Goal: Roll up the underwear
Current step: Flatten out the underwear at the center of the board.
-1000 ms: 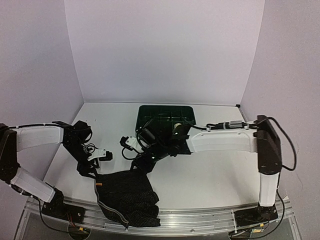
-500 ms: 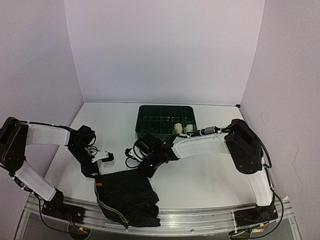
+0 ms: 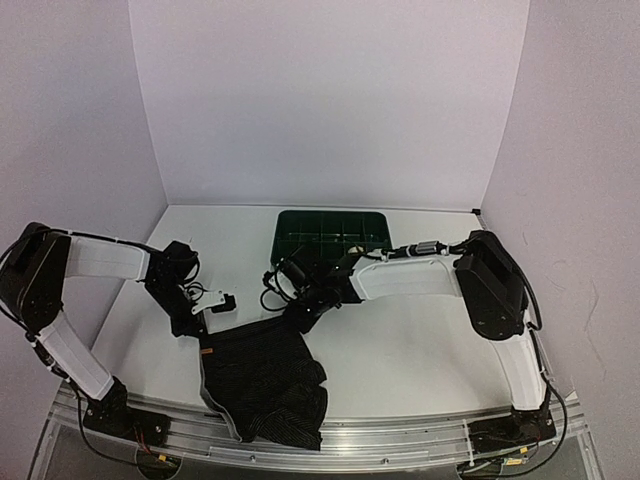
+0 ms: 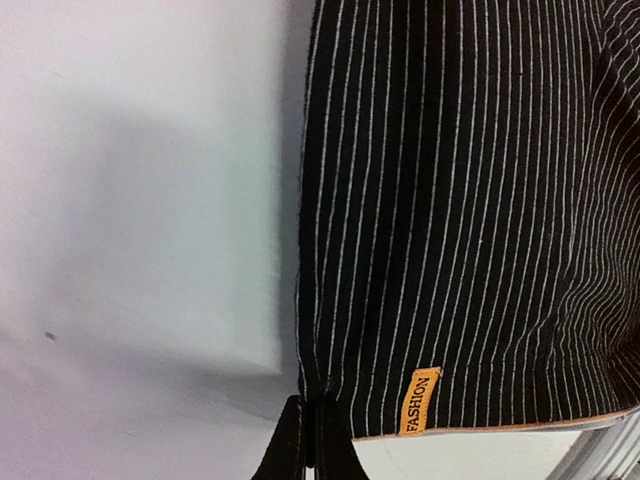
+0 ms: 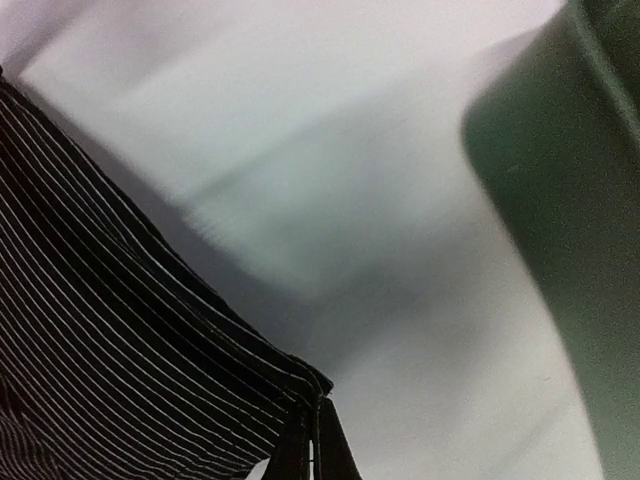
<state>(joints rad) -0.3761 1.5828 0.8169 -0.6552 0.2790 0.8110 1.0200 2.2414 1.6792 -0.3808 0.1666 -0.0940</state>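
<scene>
The underwear (image 3: 265, 385), black with thin white stripes, lies crumpled at the near edge of the table (image 3: 430, 350), between the arms. It looks light and limp, likely to bunch, and is best held by its corners. The left gripper (image 4: 310, 440) is pinched closed on the corner beside the orange label (image 4: 420, 400). The right gripper (image 5: 312, 442) clamps the opposite corner. The white tabletop looks smooth, and a green tray (image 3: 330, 232) sits behind.

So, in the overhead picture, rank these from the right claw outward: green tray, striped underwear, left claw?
1. underwear, pinched in the right gripper.
2. green tray, just behind it, toward the back wall.
3. left gripper, across to the left, on the other corner.
</scene>
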